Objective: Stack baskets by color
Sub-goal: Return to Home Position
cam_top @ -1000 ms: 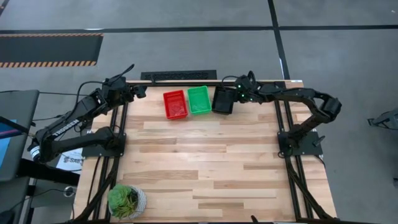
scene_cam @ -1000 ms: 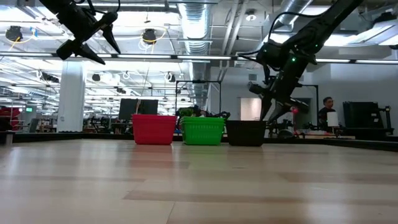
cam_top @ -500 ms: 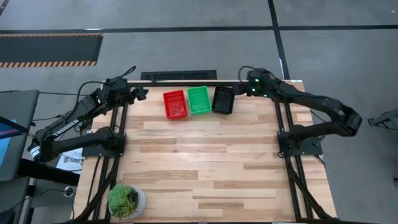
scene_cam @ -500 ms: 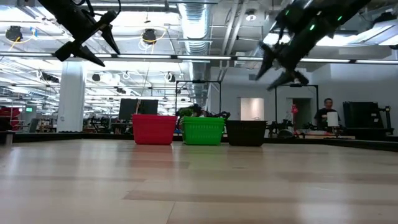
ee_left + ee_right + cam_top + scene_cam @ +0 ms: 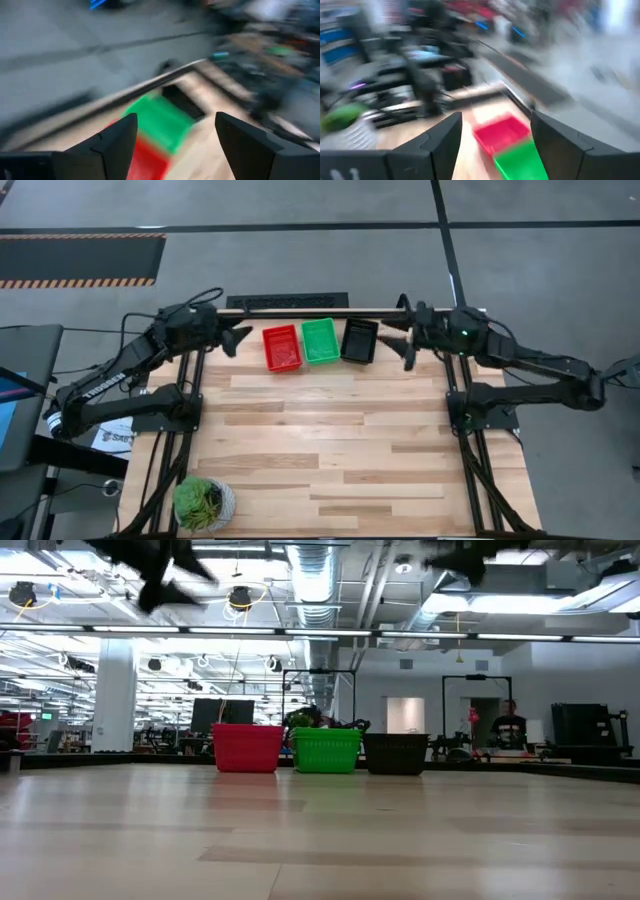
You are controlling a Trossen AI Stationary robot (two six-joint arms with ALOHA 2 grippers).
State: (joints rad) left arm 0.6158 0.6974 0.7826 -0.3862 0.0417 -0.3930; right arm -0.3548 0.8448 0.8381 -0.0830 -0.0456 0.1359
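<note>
Three piles of baskets stand side by side on their bottoms at the table's far edge: red point(image 5: 282, 347), green point(image 5: 321, 340) and black point(image 5: 359, 340). The low view shows them as red point(image 5: 247, 748), green point(image 5: 326, 750) and black point(image 5: 396, 753). My left gripper point(image 5: 238, 338) hangs open in the air left of the red pile. My right gripper point(image 5: 402, 332) hangs open right of the black pile. Both are high above the table, pointing roughly level toward the baskets, with nothing between their fingers. The left wrist view shows the green basket point(image 5: 160, 122), and the right wrist view the red one point(image 5: 501, 132).
A round potted green plant point(image 5: 204, 503) sits at the table's near left corner. A dark slotted strip point(image 5: 287, 301) lies just beyond the far edge. Bare wooden tabletop point(image 5: 330, 440) stretches from the baskets to the near edge. A person point(image 5: 511, 725) stands in the room behind.
My right gripper has drawn away from the black pile, rising high and going back toward the table's right edge, tipping from pointing down to level. The black pile stays on the table. My left gripper has rolled and risen a little.
</note>
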